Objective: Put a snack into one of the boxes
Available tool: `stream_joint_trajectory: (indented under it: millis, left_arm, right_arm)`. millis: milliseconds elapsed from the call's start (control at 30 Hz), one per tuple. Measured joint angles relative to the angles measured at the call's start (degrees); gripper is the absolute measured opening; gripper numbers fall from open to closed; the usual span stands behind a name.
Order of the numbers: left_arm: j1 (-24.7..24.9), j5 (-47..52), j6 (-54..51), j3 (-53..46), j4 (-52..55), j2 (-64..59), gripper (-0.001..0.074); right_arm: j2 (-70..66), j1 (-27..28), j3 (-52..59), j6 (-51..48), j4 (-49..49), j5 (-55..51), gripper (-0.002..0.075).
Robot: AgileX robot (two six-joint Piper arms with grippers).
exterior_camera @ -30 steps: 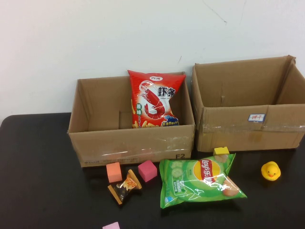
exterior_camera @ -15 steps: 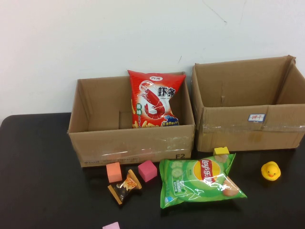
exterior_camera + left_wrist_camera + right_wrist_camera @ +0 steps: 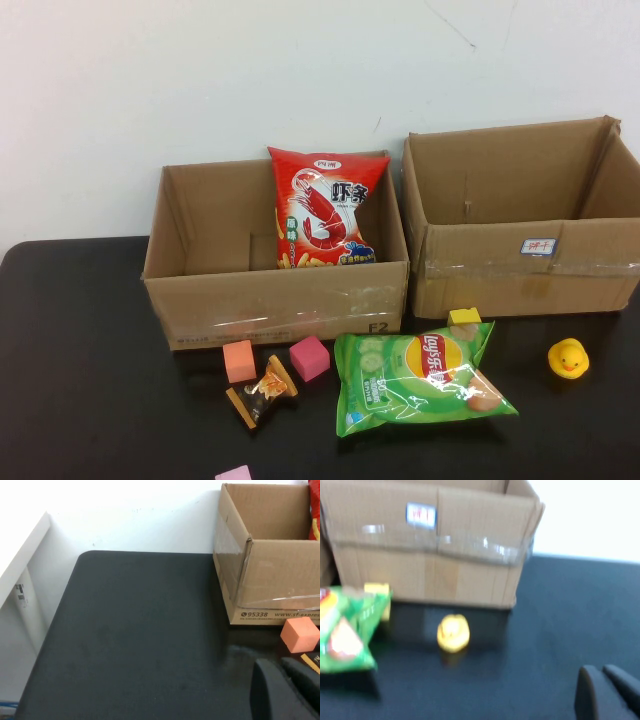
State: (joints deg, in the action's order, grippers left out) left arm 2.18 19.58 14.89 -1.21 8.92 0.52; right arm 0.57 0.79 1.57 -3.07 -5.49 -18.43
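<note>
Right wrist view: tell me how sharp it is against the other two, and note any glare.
Right wrist view: soft and smeared, the rubber duck and box label unreadable. Left wrist view: crisp, print on the left box legible. High view: sharp, with glare on the green chip bag and box tape.
</note>
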Motion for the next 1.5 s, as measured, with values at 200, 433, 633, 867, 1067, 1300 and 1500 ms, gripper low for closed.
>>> stream_joint_trajectory:
  millis: [200,433,633,867,1067,1300,1500]
  left_arm:
    - [0.0,-8.1,0.0,-0.4,0.1,0.0,-0.0001]
    - [0.0,-42.4,-2.6,-0.4,1.1,0.0,-0.0001]
    - [0.0,-62.7,-3.1,-0.4,2.8,0.0,-0.0001]
    - [0.0,-74.5,1.1,-0.4,2.5,0.1,-0.0001]
    - [0.0,-63.1,4.0,3.6,3.0,0.4,-0.0001]
    - [0.0,-28.5,3.6,21.5,3.6,-1.9,-0.0001]
    - [0.0,-6.7,3.1,29.1,2.7,-11.5,-0.0001]
  right_arm:
    - [0.0,0.0,0.1,0.0,0.1,13.9,-0.0001]
    - [0.0,0.0,0.1,0.0,0.1,44.9,-0.0001]
    - [0.1,0.0,0.1,0.0,0.1,66.7,-0.0001]
    - [0.4,0.0,0.1,1.5,1.9,78.7,-0.0001]
    - [0.4,0.0,-4.9,1.3,3.3,69.8,-0.0001]
    - [0.3,0.0,-20.5,-0.8,4.0,38.7,-0.0001]
    - [-4.5,0.0,-28.3,-1.1,4.2,17.5,-0.0001]
